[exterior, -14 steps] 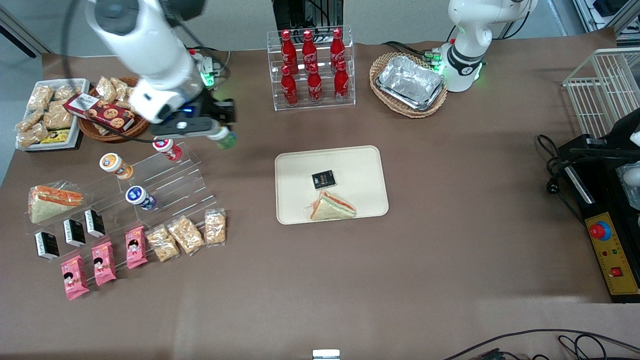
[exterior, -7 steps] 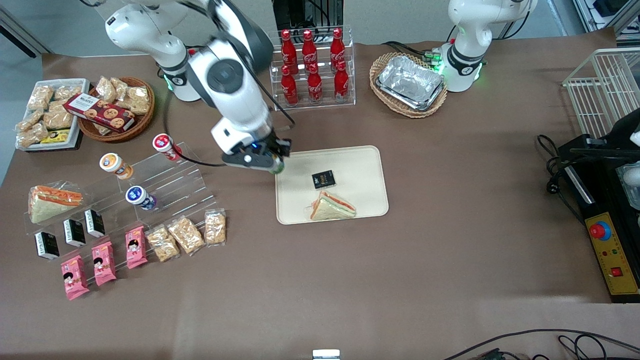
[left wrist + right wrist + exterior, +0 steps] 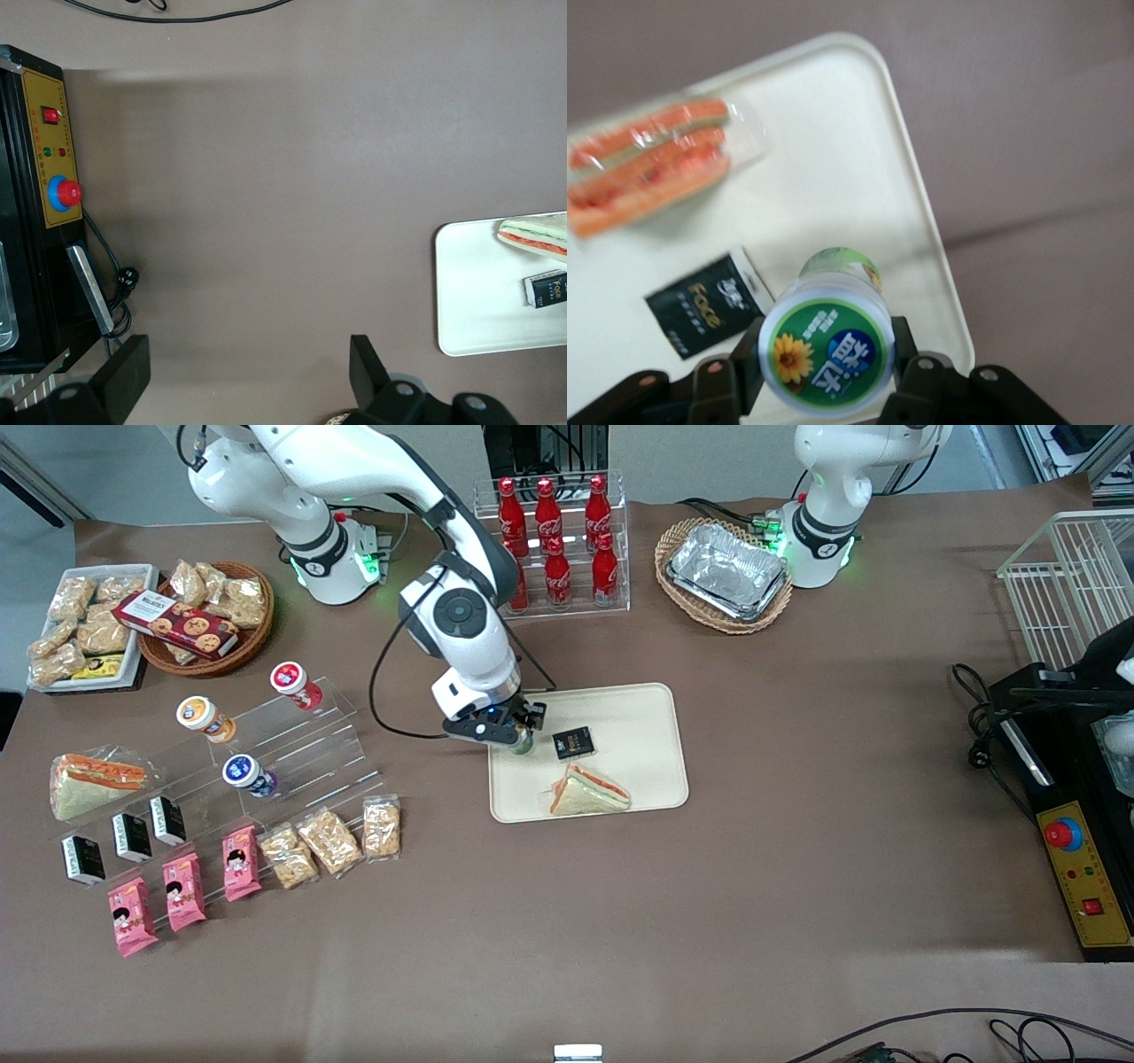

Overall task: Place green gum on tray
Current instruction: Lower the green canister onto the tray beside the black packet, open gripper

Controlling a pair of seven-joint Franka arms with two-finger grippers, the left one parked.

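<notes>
My right gripper (image 3: 520, 737) is shut on the green gum (image 3: 522, 743), a small green bottle with a white lid and green label (image 3: 827, 350). It holds the bottle low over the cream tray (image 3: 638, 717), at the tray's edge toward the working arm's end. In the right wrist view the fingers (image 3: 750, 354) clamp the lid on both sides, over the tray (image 3: 859, 142). Whether the bottle touches the tray I cannot tell.
On the tray lie a black packet (image 3: 573, 742) beside the gripper and a wrapped sandwich (image 3: 588, 791) nearer the front camera. An acrylic step stand (image 3: 292, 744) with red, orange and blue bottles stands toward the working arm's end. A rack of cola bottles (image 3: 551, 545) stands farther back.
The right arm has carried the green gum from beside the acrylic stand across to the tray and lowered it over the tray's edge.
</notes>
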